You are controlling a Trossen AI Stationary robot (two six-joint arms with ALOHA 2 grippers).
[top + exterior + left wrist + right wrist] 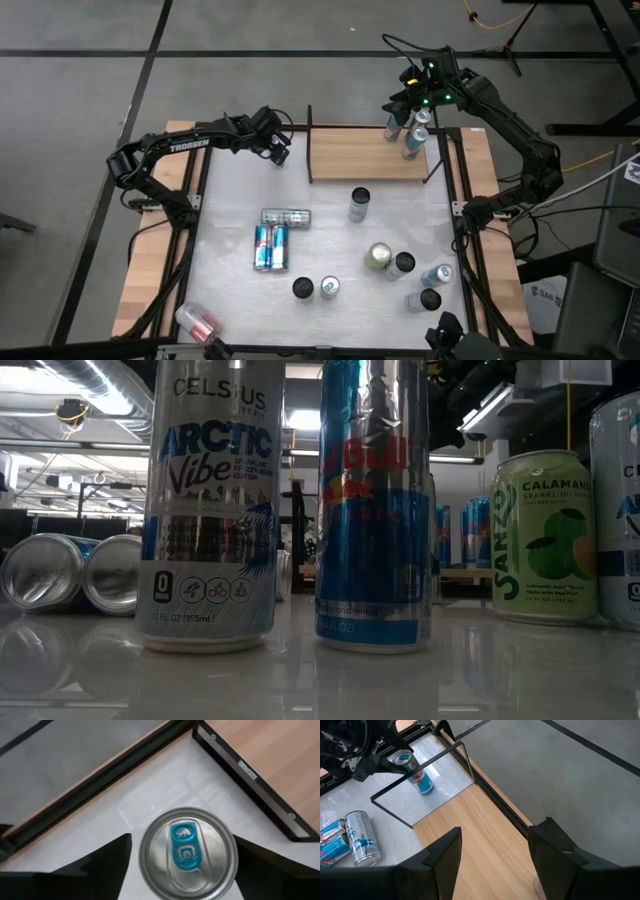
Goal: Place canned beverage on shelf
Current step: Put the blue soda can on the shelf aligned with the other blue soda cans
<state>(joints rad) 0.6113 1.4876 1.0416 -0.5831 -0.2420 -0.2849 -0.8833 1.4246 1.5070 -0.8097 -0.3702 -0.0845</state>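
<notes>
The can point(187, 852) stands upright on the white table point(330, 235), just off the left end of the shelf point(365, 155), blue tab up. The left gripper point(182, 855) straddles it from above, fingers point(100, 865) spread wide on either side with gaps showing, so nothing is gripped. Three more cans point(410, 135) stand on the shelf's right end. There the right gripper point(412, 105) hangs over them; its fingers point(445, 855) stand a little apart over bare board, holding nothing visible.
</notes>
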